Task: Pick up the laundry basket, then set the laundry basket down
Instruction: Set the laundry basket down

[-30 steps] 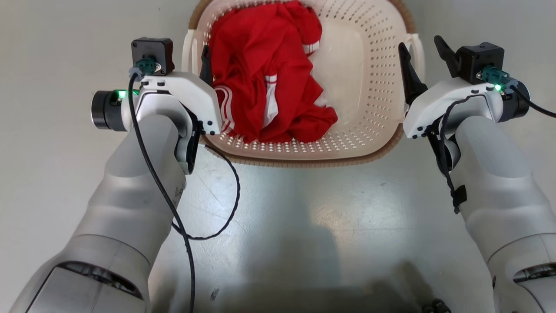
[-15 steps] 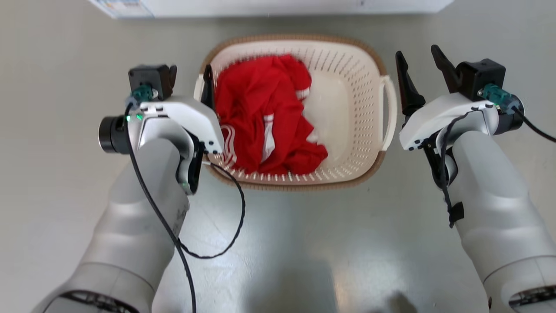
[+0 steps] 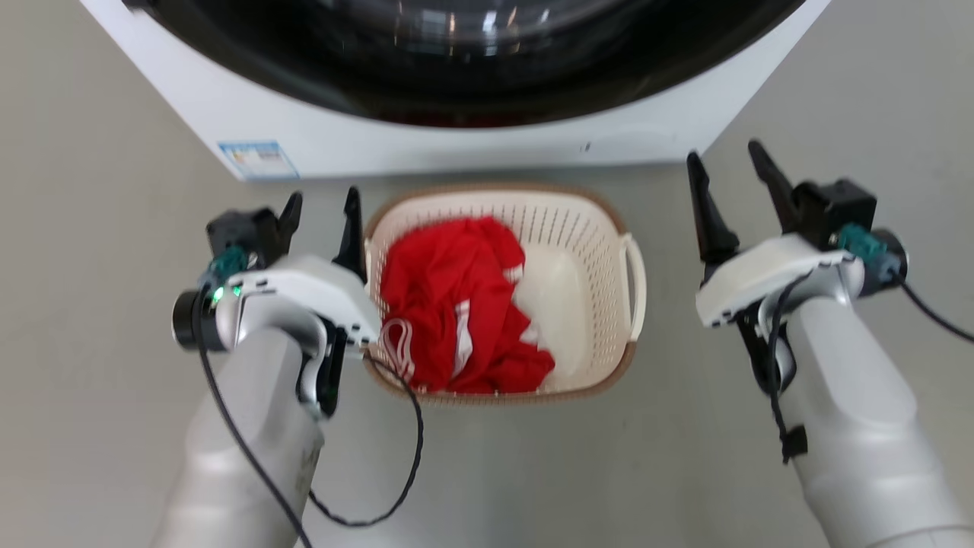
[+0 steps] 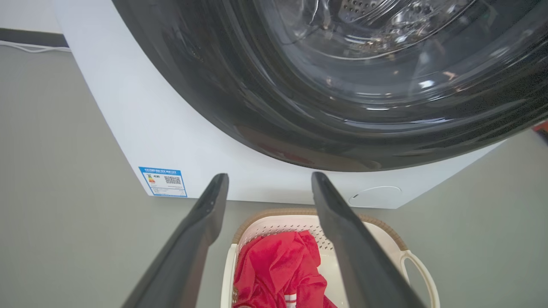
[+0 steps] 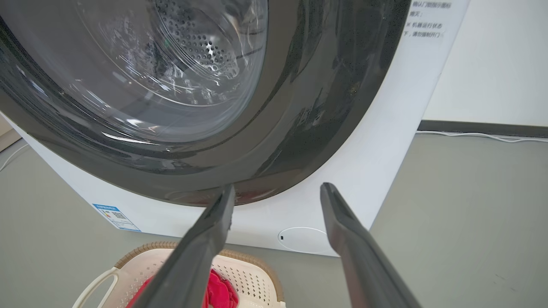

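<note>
The laundry basket [image 3: 586, 251], cream-white with holes and a tan rim, rests on the grey floor in front of the washer, with a red garment [image 3: 449, 304] inside. It also shows low in the left wrist view [image 4: 385, 233] and the right wrist view [image 5: 252, 267]. My left gripper [image 3: 319, 217] hangs open above the basket's left side, clear of it. Off to the right of the basket's right handle [image 3: 636, 285], my right gripper [image 3: 727, 171] is open and holds nothing.
A white front-loading washer [image 3: 456, 144] with a dark round door [image 4: 342, 85] stands just behind the basket. Grey floor [image 3: 91, 228] spreads on both sides. A black cable [image 3: 403, 457] hangs from my left arm.
The head camera has risen and tilted, so the basket looks smaller and the washer has come into view. Both grippers have drawn up and away from the basket's handles.
</note>
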You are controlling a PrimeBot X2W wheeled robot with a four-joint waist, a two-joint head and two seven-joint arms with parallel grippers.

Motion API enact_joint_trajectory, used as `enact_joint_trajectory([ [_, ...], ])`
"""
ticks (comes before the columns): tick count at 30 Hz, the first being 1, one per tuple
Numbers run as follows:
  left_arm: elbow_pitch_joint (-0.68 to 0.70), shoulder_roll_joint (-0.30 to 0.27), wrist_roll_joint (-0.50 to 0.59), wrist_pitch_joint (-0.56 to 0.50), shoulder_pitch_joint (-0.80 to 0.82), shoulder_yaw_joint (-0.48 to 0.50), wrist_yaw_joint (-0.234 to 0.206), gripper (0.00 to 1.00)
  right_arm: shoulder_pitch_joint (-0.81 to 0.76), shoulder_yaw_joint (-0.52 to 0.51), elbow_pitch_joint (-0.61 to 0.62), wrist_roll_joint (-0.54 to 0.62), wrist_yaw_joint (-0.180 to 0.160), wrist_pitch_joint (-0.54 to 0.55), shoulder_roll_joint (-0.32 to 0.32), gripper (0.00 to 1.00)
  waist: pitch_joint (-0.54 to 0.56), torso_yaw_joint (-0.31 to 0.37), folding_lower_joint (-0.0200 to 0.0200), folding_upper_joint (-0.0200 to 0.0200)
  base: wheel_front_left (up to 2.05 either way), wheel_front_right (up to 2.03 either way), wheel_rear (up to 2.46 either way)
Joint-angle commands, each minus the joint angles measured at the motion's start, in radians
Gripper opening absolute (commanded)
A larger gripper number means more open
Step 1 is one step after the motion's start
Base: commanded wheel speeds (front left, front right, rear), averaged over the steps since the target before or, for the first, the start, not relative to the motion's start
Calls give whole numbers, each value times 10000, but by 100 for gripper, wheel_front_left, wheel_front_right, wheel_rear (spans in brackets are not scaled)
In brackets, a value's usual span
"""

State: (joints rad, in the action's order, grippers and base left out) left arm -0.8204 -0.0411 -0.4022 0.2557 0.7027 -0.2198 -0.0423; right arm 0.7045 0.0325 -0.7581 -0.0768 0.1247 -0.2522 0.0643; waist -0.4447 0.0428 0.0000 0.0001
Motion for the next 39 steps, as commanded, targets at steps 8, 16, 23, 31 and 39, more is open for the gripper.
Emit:
enact_joint_trajectory([
  [8, 959, -231, 860, 61, -1530, 890, 264, 100, -1217, 82, 793, 403, 60, -95, -141, 100, 1904, 123, 0, -1, 0, 0, 0],
  [16, 1751, -176, 1071, 61, -2805, 1662, 520, 100, -2324, 43, 1525, 527, 60, -95, -141, 100, 3034, 57, 0, -1, 0, 0, 0],
  [23, 2374, -121, 1114, 61, -3713, 2009, 679, 100, -3319, -59, 2189, 591, 60, -95, -141, 100, 3624, -13, 0, -1, 0, 0, 0],
  [31, 3211, -97, 1166, 61, -4611, 2351, 719, 100, -4197, -165, 2941, 375, 60, -95, -141, 100, 3791, 103, 0, -1, 0, 0, 0],
  [39, 3677, -93, 1010, 61, -5487, 2534, 667, 100, -4858, -189, 3313, 327, 60, -95, -141, 100, 4143, 275, 0, -1, 0, 0, 0],
])
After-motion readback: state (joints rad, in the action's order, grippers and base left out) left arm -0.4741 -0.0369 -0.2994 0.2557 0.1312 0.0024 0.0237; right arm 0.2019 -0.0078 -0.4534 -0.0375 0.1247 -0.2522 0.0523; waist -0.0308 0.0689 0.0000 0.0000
